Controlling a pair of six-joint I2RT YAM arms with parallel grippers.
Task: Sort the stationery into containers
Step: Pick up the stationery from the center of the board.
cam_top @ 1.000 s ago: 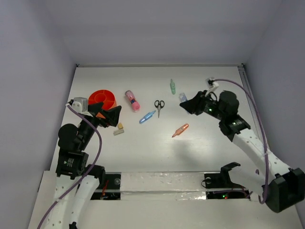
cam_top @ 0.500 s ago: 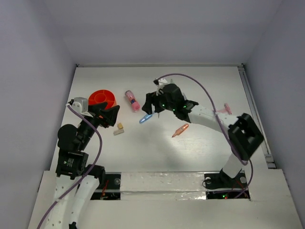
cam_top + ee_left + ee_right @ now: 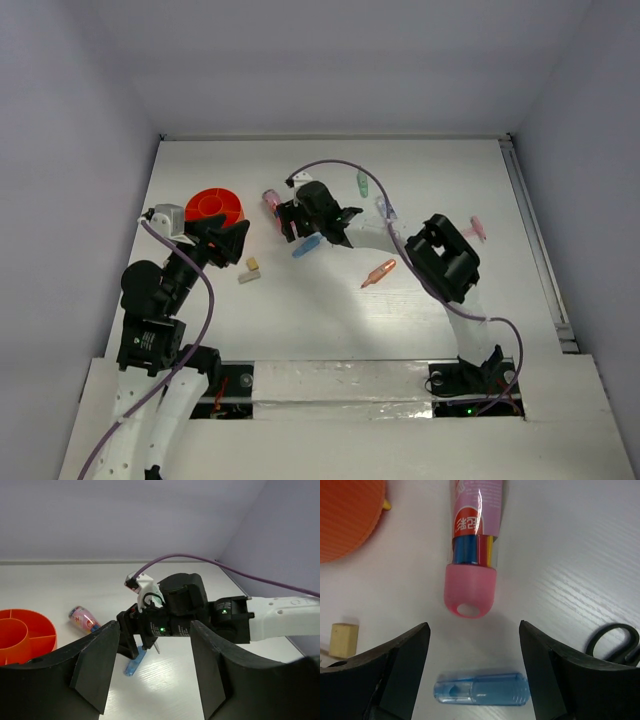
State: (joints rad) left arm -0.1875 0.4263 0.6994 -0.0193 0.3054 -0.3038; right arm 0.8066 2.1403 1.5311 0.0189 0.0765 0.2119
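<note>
Left gripper [image 3: 228, 243], in the top view, hangs just beside the one orange cup [image 3: 215, 207], on its near side, with its jaws parted and nothing between them. The right gripper [image 3: 284, 222] reaches across to the middle of the table [image 3: 450, 170], its jaws spread. It sits between the one pink tube [image 3: 270, 200] and the one light-blue marker [image 3: 307, 246]. There are three more markers. The green one [image 3: 362, 183] is further back, the orange one [image 3: 379, 272] is nearer, and the blue-white one [image 3: 383, 207] is partly under the purple cable [image 3: 330, 165]. Two small pieces lie near the left gripper, one yellowish [image 3: 252, 265] and one grey [image 3: 249, 277]. The scissors cannot be seen from here.

From the left wrist, two black fingers [image 3: 95, 665] stand apart around bare table. Beyond them the right gripper [image 3: 135, 637] hovers over the light-blue marker [image 3: 135, 662]. The pink tube [image 3: 85, 620] lies to its left and the divided cup [image 3: 20, 635] sits at the left edge.

From the right wrist, the released fingers [image 3: 400, 672] straddle the light-blue marker [image 3: 480, 690], which lies crosswise on the table with a gap only at its left end. The pink tube [image 3: 472, 555] points its cap toward the camera, just beyond that marker. The cup [image 3: 345, 515] fills the upper left corner. One beige piece [image 3: 344, 639] shows at the left, and one black scissors handle [image 3: 615, 642] at the right edge.
</note>
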